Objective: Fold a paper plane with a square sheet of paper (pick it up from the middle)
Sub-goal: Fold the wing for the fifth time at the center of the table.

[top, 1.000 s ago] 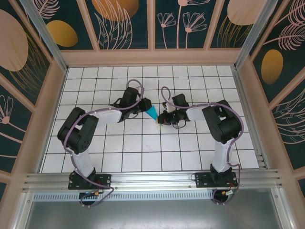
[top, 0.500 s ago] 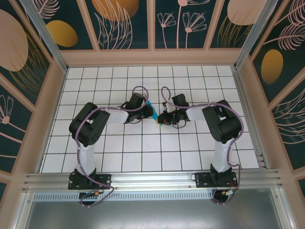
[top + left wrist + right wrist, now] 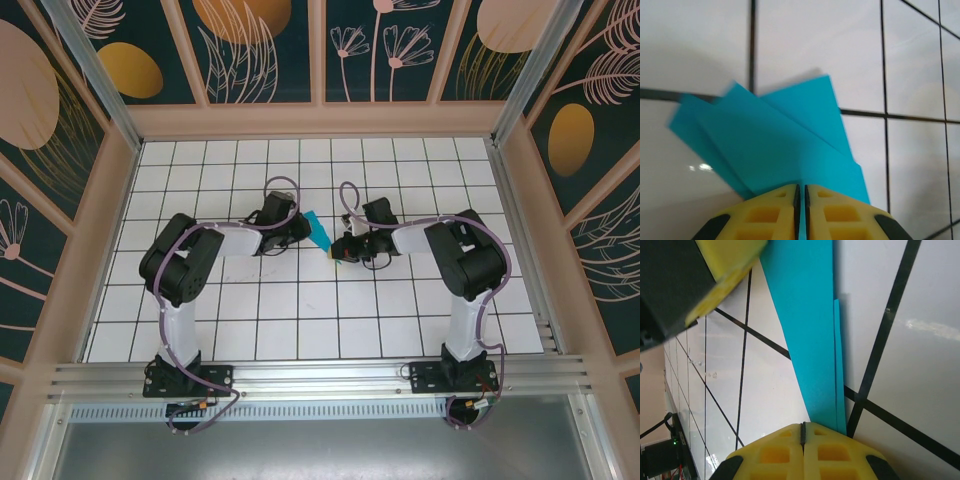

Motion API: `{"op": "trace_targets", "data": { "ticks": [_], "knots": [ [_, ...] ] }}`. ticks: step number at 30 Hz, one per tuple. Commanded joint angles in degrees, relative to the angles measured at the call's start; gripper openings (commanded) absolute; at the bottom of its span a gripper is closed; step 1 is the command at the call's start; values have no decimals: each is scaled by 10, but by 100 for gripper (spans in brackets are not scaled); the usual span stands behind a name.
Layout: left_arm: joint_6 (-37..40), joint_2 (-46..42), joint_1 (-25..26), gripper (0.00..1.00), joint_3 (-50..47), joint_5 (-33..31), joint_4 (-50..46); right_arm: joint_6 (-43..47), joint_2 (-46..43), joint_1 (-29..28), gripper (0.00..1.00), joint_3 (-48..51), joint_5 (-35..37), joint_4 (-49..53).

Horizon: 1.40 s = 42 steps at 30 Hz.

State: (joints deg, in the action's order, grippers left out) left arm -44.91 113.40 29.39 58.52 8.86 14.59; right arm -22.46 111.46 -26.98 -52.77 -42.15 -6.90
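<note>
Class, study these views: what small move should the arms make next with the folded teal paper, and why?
Probably slide the left fingers along the crease to flatten it: the folded paper fans into loose layers, while the right fingers pinch its narrow end.

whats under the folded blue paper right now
White gridded table with a black grid line passing beneath the folded paper. The right pincer grips it. The tile patch straight below is covered.

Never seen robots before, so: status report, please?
Left gripper part open on folded teal paper. Right gripper shut at its narrow end, grip unclear. Nothing in the way.
</note>
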Motion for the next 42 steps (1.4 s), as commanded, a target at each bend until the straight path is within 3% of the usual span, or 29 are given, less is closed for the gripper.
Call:
{"op": "trace_targets", "data": {
  "ticks": [1, 16, 21, 26, 31, 42],
  "knots": [
    [4, 0, -34, 16, -14, -55, -22, 4, 72, 5, 3, 50, 106, 110],
    [41, 9, -66, 17, 31, -85, -60, 3, 68, 7, 3, 59, 107, 106],
    [50, -50, -62, 15, 0, 6, -8, 3, 67, 6, 3, 60, 107, 107],
    [35, -95, -29, 13, -53, 46, 56, 3, 65, 6, 3, 65, 108, 104],
    [39, -56, 9, 13, -14, 80, 69, 3, 67, 6, 3, 65, 107, 103],
    [38, 27, 16, 12, 50, 29, 2, 2, 41, 7, 4, 50, 91, 99]
  ]
}}
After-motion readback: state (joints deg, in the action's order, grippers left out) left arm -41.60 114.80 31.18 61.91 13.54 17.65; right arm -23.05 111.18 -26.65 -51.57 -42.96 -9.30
